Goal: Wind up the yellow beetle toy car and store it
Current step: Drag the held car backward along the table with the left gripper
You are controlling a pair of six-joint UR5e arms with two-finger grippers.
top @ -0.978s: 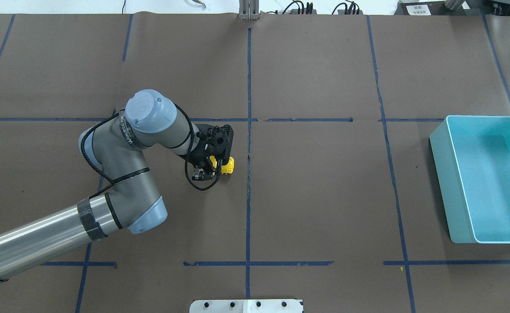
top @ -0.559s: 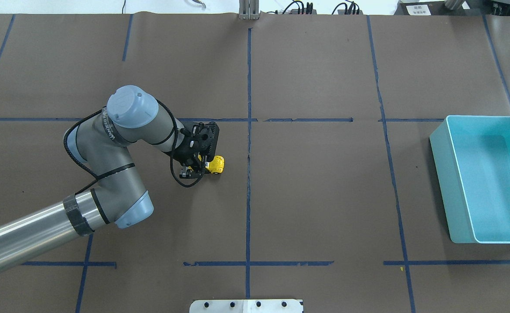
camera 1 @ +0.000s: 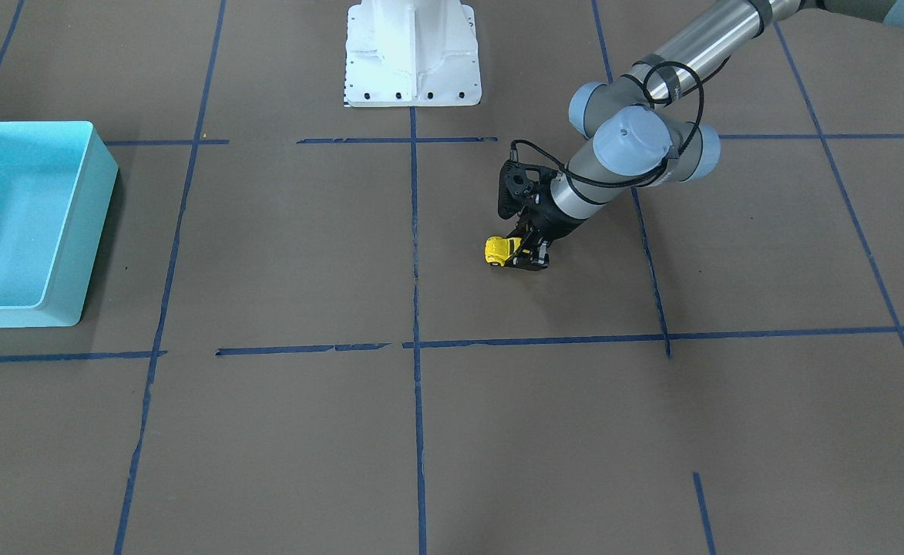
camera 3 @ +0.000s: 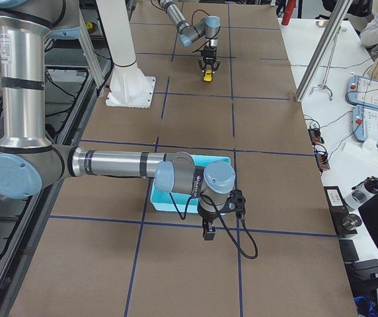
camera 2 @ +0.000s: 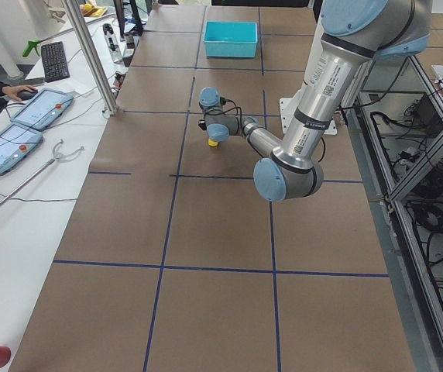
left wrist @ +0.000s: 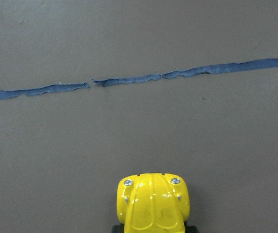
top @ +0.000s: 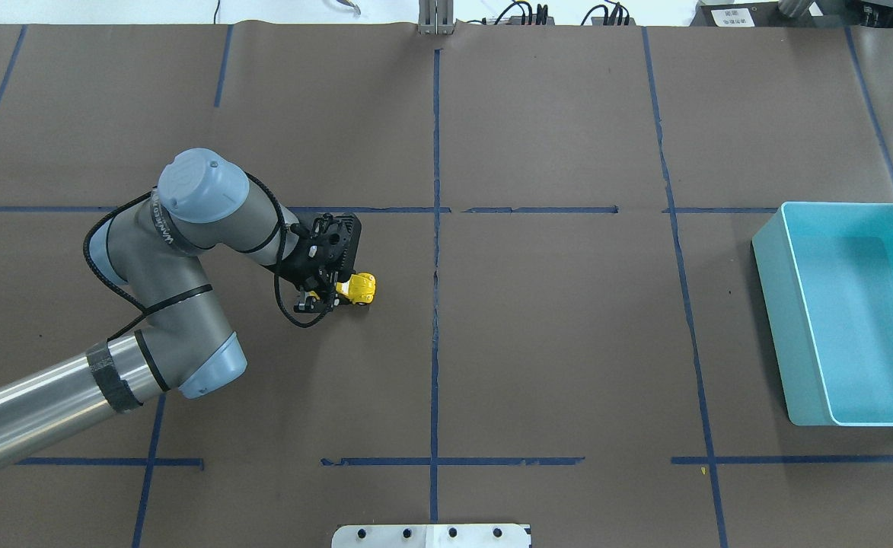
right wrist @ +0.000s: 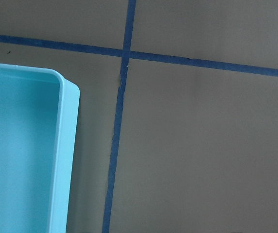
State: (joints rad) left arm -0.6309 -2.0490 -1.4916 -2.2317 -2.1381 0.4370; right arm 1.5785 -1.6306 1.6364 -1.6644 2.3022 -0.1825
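Gripping the yellow beetle toy car (camera 1: 500,251) by its rear, my left jaws were clamped on it in the front view, its nose out ahead of them, wheels on the worktop (camera 1: 282,432). Overhead, the light blue bin (top: 772,304) lay well apart from those jaws. In the right side view my right jaws hung just beside that bin; they were wide open. My left wrist camera had the bonnet just ahead. Winding seemed in hand, I judged; storing was left.

Car (top: 362,287) tail under left tool (top: 337,293)
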